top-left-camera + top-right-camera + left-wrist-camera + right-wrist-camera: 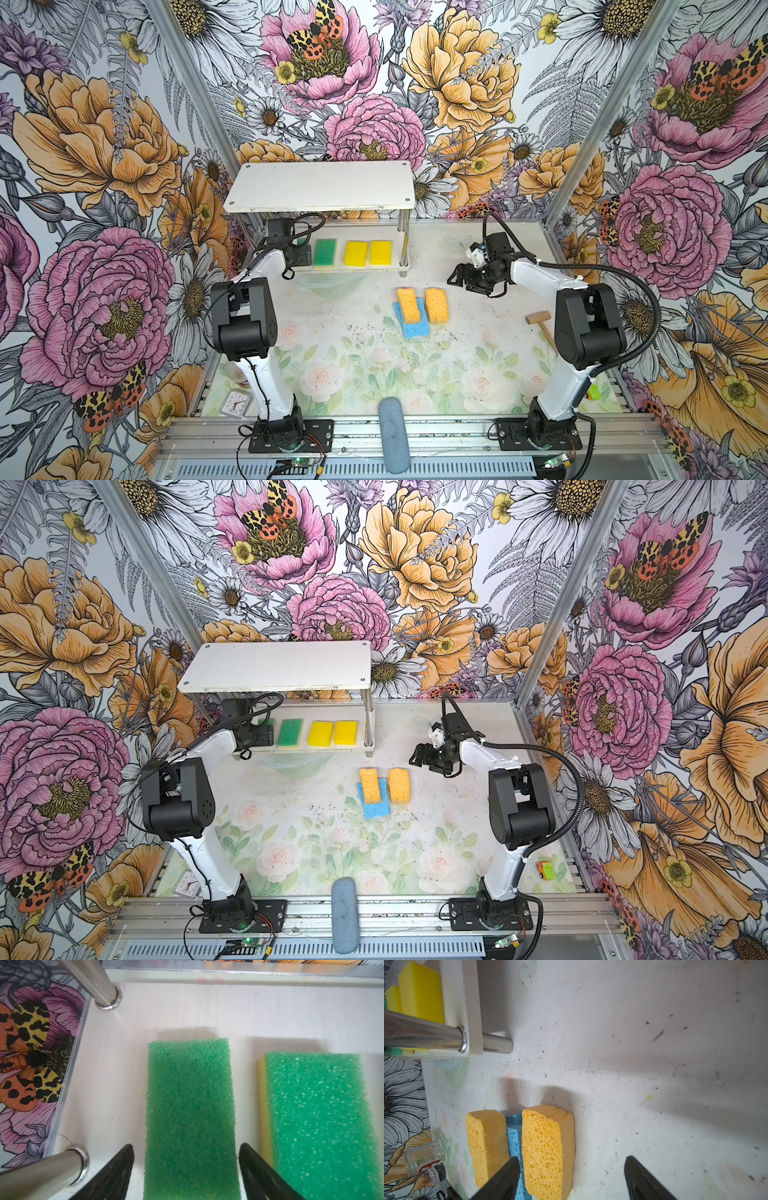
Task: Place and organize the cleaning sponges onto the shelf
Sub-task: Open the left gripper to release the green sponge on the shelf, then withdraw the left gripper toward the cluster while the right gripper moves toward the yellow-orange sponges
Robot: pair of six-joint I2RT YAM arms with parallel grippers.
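Observation:
The white shelf (pixel 320 187) (pixel 276 665) stands at the back. On its lower board lie a green-topped sponge (pixel 325 252) (pixel 320 1122) and two yellow sponges (pixel 356 253) (pixel 381 252). My left gripper (pixel 300 254) (pixel 186 1145) reaches in under the top board. It is open astride a second green sponge (pixel 190 1115), with a gap on each side. Two orange sponges (pixel 408 305) (pixel 436 305) lie on the table, the left one on a blue sponge (pixel 413 328) (pixel 513 1132). My right gripper (pixel 455 276) (pixel 573 1157) hovers open and empty beside them.
A wooden mallet (pixel 540 322) lies at the right by the right arm. A grey-blue cylinder (pixel 393 434) rests on the front rail. A clear bowl (pixel 328 284) sits in front of the shelf. A small clock (pixel 235 403) and a toy car (pixel 544 870) lie near the arm bases.

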